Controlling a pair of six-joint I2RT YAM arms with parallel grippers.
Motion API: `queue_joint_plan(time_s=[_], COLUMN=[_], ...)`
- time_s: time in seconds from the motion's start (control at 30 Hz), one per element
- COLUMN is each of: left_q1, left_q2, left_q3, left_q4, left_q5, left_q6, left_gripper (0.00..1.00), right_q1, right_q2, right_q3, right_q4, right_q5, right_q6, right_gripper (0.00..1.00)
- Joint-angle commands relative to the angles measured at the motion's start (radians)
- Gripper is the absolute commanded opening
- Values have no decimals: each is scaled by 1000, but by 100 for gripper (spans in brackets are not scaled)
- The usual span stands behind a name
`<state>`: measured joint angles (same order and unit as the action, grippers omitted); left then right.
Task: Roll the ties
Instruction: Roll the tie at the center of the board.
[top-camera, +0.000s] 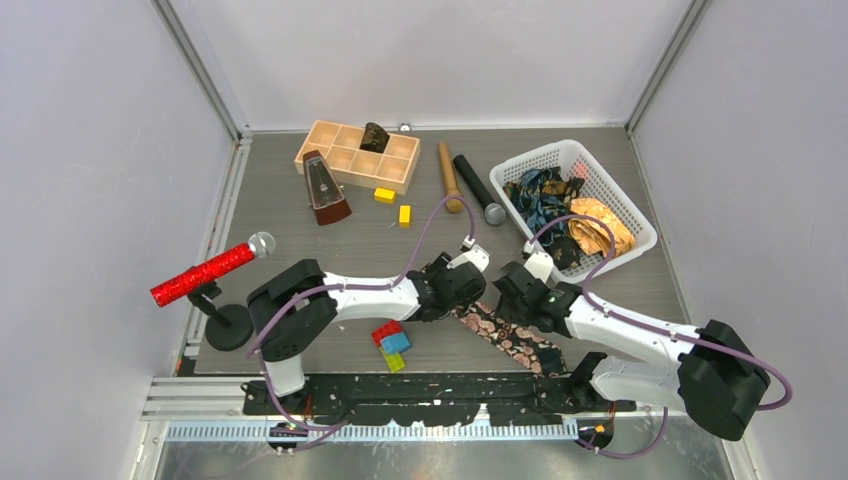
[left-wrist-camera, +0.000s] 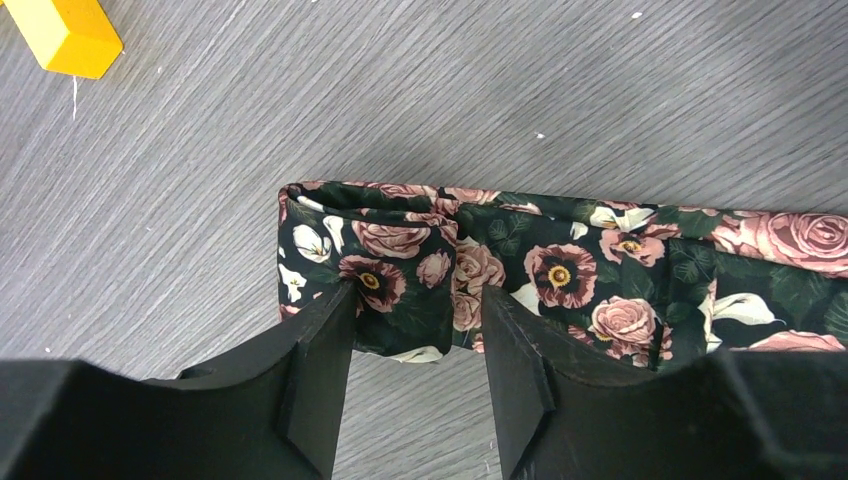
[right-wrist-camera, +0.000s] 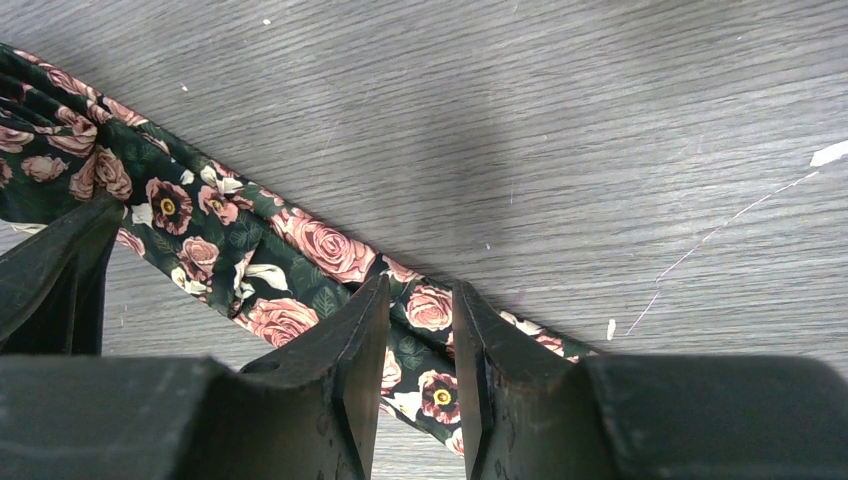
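A black tie with pink roses (top-camera: 505, 335) lies flat on the grey table, running from between the two grippers toward the near edge. In the left wrist view its end (left-wrist-camera: 560, 270) is folded over once. My left gripper (left-wrist-camera: 418, 295) hangs over that folded end with its jaws apart, one finger on each side of the fold. My right gripper (right-wrist-camera: 420, 290) sits over the tie's strip (right-wrist-camera: 320, 245) with its jaws a narrow gap apart, and the cloth passes flat beneath them. A blue-teal tie (top-camera: 540, 195) and a golden-orange tie (top-camera: 600, 225) lie bunched in the white basket (top-camera: 640, 235).
A wooden tray (top-camera: 345, 155) at the back holds a dark rolled item (top-camera: 375, 137). Nearby are a metronome (top-camera: 325, 188), yellow blocks (top-camera: 404, 214), a wooden stick (top-camera: 449, 175) and a black microphone (top-camera: 478, 187). A red glittery microphone (top-camera: 205, 272) stands at the left. Coloured blocks (top-camera: 392, 340) lie under the left arm.
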<state>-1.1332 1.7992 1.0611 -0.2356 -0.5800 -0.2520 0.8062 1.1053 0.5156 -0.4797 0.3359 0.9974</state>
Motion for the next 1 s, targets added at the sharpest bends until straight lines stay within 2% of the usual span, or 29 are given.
queue_joint_plan(time_s=[0.0, 0.43, 0.63, 0.83, 0.97], left_q1=[8, 33, 34, 60, 159], left_q2=[-37, -123, -168, -261, -351], left_q3=[-25, -24, -26, -80, -131], left_q4=[19, 14, 13, 91, 140], left_q5=[67, 93, 111, 221, 343], left_q6=[-41, -38, -33, -18, -59], left_gripper=[51, 63, 65, 66, 67], right_q1=[5, 5, 5, 5, 5], right_q2=[-35, -100, -138, -169, -135], right_q3=[3, 8, 18, 9, 17], right_q4=[8, 2, 14, 108, 209], right_q5=[35, 85, 128, 117, 64], right_q6=[1, 5, 16, 31, 29], right_gripper=[36, 37, 37, 37, 37])
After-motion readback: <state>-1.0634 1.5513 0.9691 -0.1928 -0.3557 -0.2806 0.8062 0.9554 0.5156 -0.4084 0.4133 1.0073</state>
